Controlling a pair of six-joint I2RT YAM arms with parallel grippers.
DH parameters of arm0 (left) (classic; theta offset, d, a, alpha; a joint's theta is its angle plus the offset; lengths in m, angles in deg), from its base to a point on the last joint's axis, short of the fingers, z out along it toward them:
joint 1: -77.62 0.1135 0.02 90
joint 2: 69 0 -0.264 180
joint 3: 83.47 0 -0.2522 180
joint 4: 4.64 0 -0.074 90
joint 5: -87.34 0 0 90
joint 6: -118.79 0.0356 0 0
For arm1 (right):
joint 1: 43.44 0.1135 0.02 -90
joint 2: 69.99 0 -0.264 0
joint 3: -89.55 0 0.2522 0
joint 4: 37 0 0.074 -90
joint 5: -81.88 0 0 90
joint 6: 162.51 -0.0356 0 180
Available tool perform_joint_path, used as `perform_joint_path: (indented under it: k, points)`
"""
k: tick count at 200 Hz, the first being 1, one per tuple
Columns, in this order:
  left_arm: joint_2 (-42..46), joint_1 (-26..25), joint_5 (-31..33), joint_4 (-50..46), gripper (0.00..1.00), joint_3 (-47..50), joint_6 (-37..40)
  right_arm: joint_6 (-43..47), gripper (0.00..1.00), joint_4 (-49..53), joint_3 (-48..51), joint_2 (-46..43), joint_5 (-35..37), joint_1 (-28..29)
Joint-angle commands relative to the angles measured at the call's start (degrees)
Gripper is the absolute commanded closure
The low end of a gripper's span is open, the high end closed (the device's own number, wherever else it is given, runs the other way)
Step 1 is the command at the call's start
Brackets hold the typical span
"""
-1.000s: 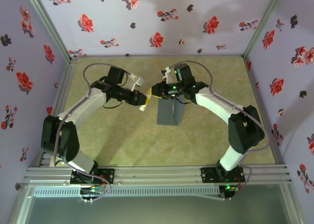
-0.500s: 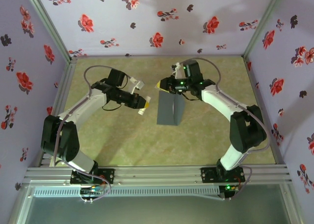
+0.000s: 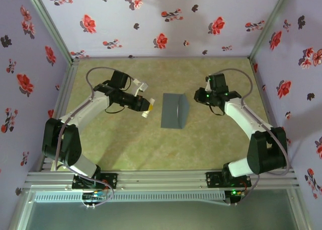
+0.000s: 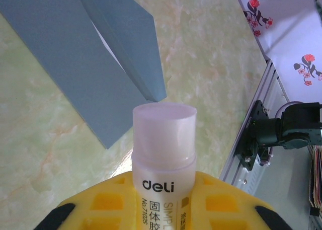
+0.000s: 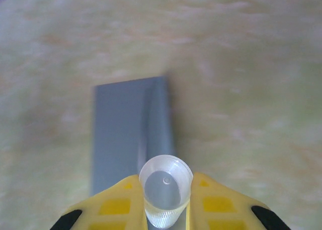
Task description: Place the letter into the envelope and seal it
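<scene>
Envelope (image 3: 171, 113) is lying flat near the middle of the table (image 3: 131, 149), slate-grey, its long sides running near to far. Nearest of all, the rail (image 3: 161, 178) is carrying both arm bases, and between it and the envelope's near short edge a broad strip of bare table is giving open room. To the left and right, bare surface is stretching out to the flowered walls (image 3: 30, 64).

Level with the envelope's far half, the left gripper (image 3: 148, 107) is hovering just left of the long left edge, apart from the paper. Its yellow fingers (image 4: 108, 202) are clamping a white glue stick (image 4: 163, 149), whose uncapped end is pointing toward the far side. In the left wrist view the flap (image 4: 128, 44) is standing open, folded out from the body, with a pale sliver showing in the gap under it; whether that is the letter I cannot tell.

On the other side, the right gripper (image 3: 199, 95) is hanging right of the envelope's far right corner, clear of the flap edge. Its fingers (image 5: 214, 200) are pinching a small clear cap (image 5: 165, 187), hollow side facing the camera, and in the right wrist view the envelope is lying beyond the cap, untouched.

Farther on, bare table is running to the far wall.
</scene>
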Motion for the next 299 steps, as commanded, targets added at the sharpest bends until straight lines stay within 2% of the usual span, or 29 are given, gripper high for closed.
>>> perform_joint_path:
  k: [1, 57, 94, 148, 201, 258, 299]
  points:
    - [-0.81, -0.02, -0.98, 2.09, 1.00, 0.19, 0.32, 2.36, 0.81, -0.13, 3.93, -0.19, 13.35, -1.23]
    - [-0.76, 0.60, -0.94, 5.75, 1.00, 1.58, -2.05, 0.92, 0.79, -10.21, 11.72, 1.98, 25.83, -2.18]
    - [-0.60, 1.00, -0.94, 6.48, 1.00, 2.21, -2.26, -3.31, 0.79, -11.67, 13.03, 3.20, 31.01, -2.56]
    - [-0.66, 1.52, -1.03, 8.33, 1.00, 3.86, -3.18, -7.94, 0.79, -17.94, 17.93, 5.29, 32.94, -2.51]
    - [-1.46, 2.05, -1.02, 11.81, 1.00, 5.01, -5.84, -8.96, 0.75, -19.52, 18.70, 7.63, 32.94, -2.51]
    - [-1.53, 2.14, -1.02, 14.44, 1.00, 6.11, -7.72, -8.69, 0.64, -19.91, 18.79, 7.45, 32.48, -2.48]
    - [-1.87, 2.14, -1.07, 14.53, 1.00, 5.71, -8.11, -8.68, 0.62, -20.53, 19.36, 6.91, 32.05, -2.46]
